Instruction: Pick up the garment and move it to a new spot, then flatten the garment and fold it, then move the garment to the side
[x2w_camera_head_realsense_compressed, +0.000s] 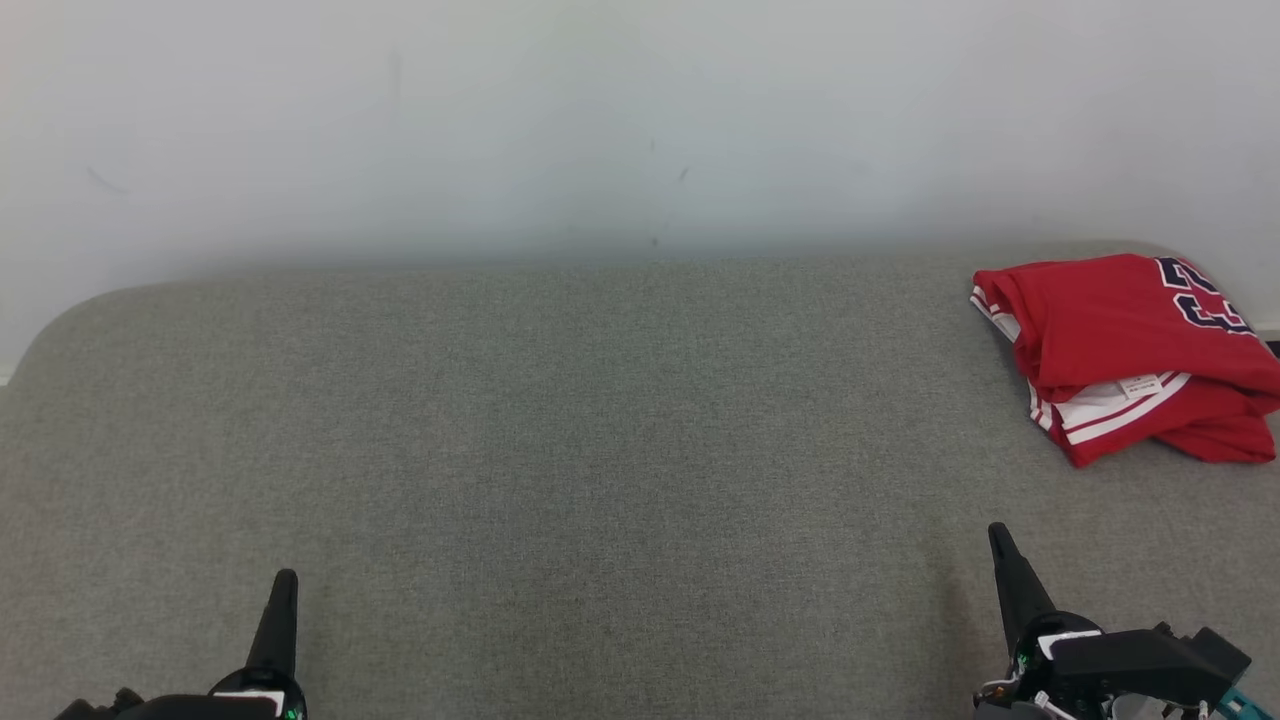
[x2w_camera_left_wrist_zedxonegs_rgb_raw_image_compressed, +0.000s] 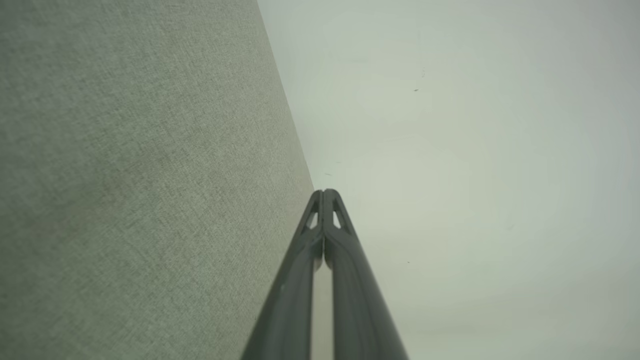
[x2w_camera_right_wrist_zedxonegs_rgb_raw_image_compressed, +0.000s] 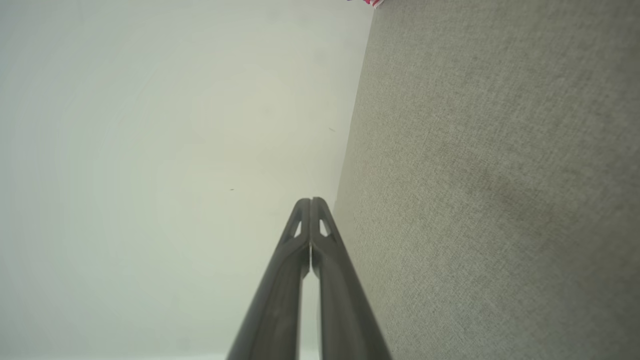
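Observation:
The garment (x2w_camera_head_realsense_compressed: 1130, 350) is a red jersey with white stripes and dark numerals, lying folded in a compact bundle at the far right of the grey fabric surface (x2w_camera_head_realsense_compressed: 600, 450). A sliver of the garment (x2w_camera_right_wrist_zedxonegs_rgb_raw_image_compressed: 367, 2) shows at the top edge of the right wrist view. My left gripper (x2w_camera_head_realsense_compressed: 285, 580) rests low at the near left, shut with nothing in it, its tips (x2w_camera_left_wrist_zedxonegs_rgb_raw_image_compressed: 324, 192) pressed together. My right gripper (x2w_camera_head_realsense_compressed: 998, 535) sits at the near right, well short of the garment, also shut and empty, tips (x2w_camera_right_wrist_zedxonegs_rgb_raw_image_compressed: 310, 201) touching.
A pale wall (x2w_camera_head_realsense_compressed: 640, 120) rises directly behind the grey surface. The surface has a rounded corner at the far left (x2w_camera_head_realsense_compressed: 70, 320). The garment lies close to the right edge of the head view.

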